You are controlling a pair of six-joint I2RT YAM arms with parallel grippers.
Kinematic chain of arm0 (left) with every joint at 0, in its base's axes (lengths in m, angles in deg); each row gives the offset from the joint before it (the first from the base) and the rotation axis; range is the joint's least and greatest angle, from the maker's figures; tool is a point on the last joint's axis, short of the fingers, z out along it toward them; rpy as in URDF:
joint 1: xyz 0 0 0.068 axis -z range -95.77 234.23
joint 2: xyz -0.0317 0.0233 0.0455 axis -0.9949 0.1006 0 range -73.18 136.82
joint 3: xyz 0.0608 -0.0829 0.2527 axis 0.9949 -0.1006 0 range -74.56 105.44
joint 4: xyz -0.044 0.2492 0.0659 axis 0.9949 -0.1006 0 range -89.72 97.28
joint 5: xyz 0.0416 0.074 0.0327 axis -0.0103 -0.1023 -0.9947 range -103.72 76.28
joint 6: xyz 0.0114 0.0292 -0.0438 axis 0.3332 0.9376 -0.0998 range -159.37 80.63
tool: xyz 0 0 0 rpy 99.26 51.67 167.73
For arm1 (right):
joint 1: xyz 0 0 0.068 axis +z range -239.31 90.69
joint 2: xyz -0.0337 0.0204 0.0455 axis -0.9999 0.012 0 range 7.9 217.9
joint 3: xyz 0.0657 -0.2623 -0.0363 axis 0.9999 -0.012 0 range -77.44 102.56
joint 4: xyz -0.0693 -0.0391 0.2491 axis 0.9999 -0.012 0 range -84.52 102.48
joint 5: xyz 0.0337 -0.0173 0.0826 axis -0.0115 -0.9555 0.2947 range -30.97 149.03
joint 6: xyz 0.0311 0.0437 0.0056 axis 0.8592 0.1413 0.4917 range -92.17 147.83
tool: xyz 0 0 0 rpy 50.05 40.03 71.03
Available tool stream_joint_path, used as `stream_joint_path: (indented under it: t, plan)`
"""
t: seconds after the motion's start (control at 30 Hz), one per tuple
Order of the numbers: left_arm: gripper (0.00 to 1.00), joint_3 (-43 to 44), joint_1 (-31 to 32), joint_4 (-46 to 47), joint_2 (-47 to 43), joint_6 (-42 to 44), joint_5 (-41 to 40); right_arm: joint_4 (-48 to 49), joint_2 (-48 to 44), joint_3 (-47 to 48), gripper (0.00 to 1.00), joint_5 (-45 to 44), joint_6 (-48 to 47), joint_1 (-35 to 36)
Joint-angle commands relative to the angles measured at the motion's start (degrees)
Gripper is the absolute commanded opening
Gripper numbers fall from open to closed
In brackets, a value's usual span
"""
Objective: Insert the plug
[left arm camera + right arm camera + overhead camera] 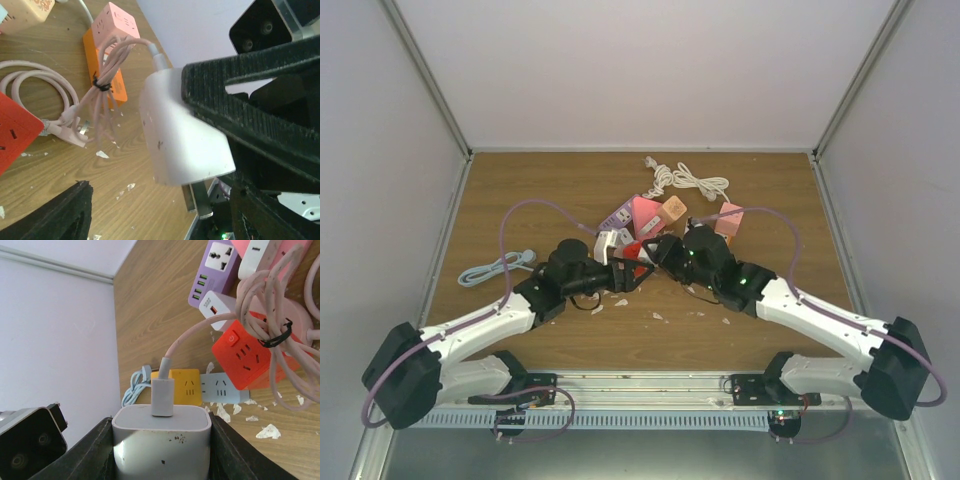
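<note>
Fingers (97, 450) of the right gripper (160, 460) are clamping the white plug (160, 437) over mid-table (left gripper (632, 270) is hanging spread, empty), and it is probably needing squaring to the red socket cube (245, 352) at two o'clock before pressing.

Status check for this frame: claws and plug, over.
Right claw shut on white adapter, pink cable attached. Left claw open alongside. Adapter not in any socket. Cable bundle hangs clear of red power cube.
</note>
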Motion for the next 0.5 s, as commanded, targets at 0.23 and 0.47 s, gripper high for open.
stream_joint_path:
  t: [0.23, 0.47]
  plan:
    - [0.54, 1.1, 4.1, 6.9, -0.5, 2.2, -6.5, 4.4, -2.4, -4.3, 0.42, 3.4, 1.1, 0.5]
    - [0.31, 1.0, 4.7, 6.3, 0.3, 1.4, -6.3, 6.4, -4.8, -6.7, 0.43, 5.3, -0.7, 1.3]
